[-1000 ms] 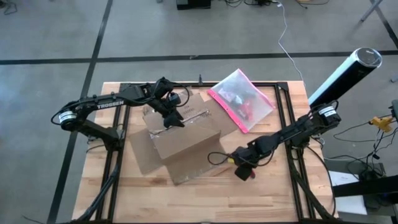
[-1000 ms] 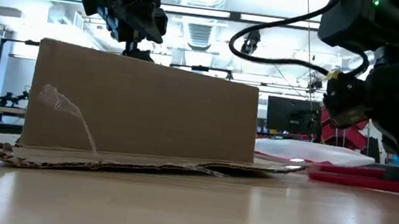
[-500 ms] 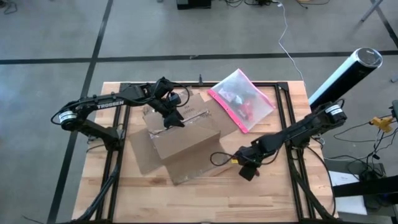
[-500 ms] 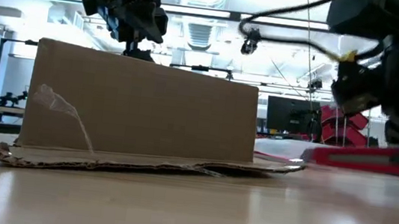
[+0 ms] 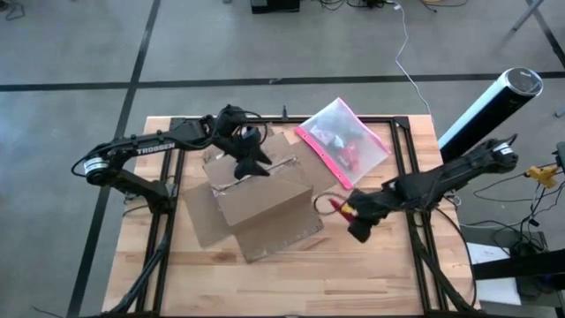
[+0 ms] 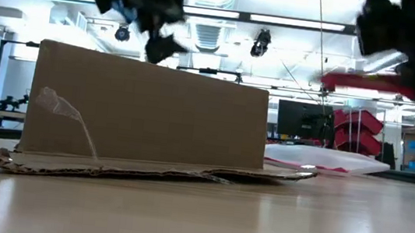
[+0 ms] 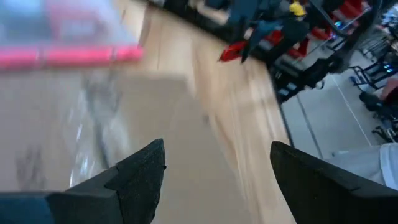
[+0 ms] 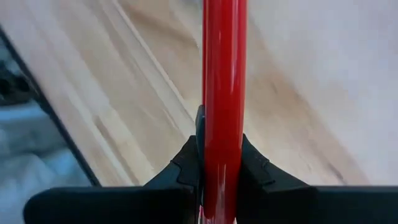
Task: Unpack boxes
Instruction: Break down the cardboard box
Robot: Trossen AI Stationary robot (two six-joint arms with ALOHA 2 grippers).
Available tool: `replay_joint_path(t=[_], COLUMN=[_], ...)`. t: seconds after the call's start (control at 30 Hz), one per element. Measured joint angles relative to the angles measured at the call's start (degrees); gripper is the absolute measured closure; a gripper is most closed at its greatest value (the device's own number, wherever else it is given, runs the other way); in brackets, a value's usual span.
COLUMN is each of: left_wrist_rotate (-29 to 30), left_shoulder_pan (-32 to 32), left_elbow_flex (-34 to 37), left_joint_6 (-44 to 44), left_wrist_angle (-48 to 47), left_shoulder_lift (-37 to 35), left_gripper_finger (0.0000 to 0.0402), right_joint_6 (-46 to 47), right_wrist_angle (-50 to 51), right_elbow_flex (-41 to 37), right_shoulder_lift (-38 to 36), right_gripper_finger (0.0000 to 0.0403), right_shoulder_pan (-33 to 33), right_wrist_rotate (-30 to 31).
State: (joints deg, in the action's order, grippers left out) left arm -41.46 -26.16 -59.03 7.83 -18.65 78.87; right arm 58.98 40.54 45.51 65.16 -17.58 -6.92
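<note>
Rightward and up has gone the right gripper [image 5: 340, 206], jaws clamped on a red tool [image 8: 222, 93]. Left gripper [image 5: 253, 157], jaws open, hovers over the box [image 5: 262, 196] mid-tabletop [image 5: 388, 265]; run the tool squarely along its taped seam.

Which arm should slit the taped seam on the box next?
Probably right: its gripper is shut on a red tool beside the cardboard box. Left gripper hovers open and empty over the box top.

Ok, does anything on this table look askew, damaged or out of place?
The cardboard box sits skewed to the table's edges, one flap splayed flat on the wood, and a strip of clear tape hangs peeled down its side. The right gripper is clamped on a thin red tool. Nothing looks spilled.
</note>
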Motion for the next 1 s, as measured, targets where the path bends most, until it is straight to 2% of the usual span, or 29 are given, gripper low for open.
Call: replay_joint_path(t=[0.17,0.27,0.33,0.47,0.67,0.8,0.93,1.0], left_wrist_rotate=[1.73,2.49,5.24,16.35,40.78,50.15,59.34,62.14], left_shoulder_pan=[0.99,1.62,2.96,7.69,16.61,19.99,22.58,23.60], left_elbow_flex=[-3.16,-5.63,-7.95,-13.48,-17.53,-18.28,-18.26,-18.26], left_joint_6=[-0.12,-2.17,-6.49,-20.75,-44.65,-51.91,-58.82,-62.81], left_wrist_angle=[6.47,9.84,9.97,7.92,4.34,4.84,5.94,6.51], left_shoulder_lift=[0.00,0.00,0.00,0.00,0.31,1.64,3.41,4.20], left_gripper_finger=[0.0125,0.0125,0.0125,0.0125,0.0125,0.0125,0.0125,0.0125], right_joint_6=[-3.27,-6.18,-7.39,-7.60,-4.41,0.98,8.11,10.69], right_wrist_angle=[-2.51,-6.41,-9.53,-16.09,-28.78,-41.57,-50.73,-53.10], right_elbow_flex=[4.73,7.69,9.17,11.02,11.11,11.11,11.35,11.58], right_shoulder_lift=[-3.17,-3.14,-2.69,-1.05,2.81,6.59,10.63,12.35], right_gripper_finger=[0.0370,0.0370,0.0370,0.0370,0.0370,0.0370,0.0370,0.0370], right_shoulder_pan=[5.21,10.49,14.21,22.44,31.53,34.10,34.51,34.37], right_wrist_rotate=[8.16,8.87,8.16,1.14,-15.17,-25.43,-30.30,-31.78])
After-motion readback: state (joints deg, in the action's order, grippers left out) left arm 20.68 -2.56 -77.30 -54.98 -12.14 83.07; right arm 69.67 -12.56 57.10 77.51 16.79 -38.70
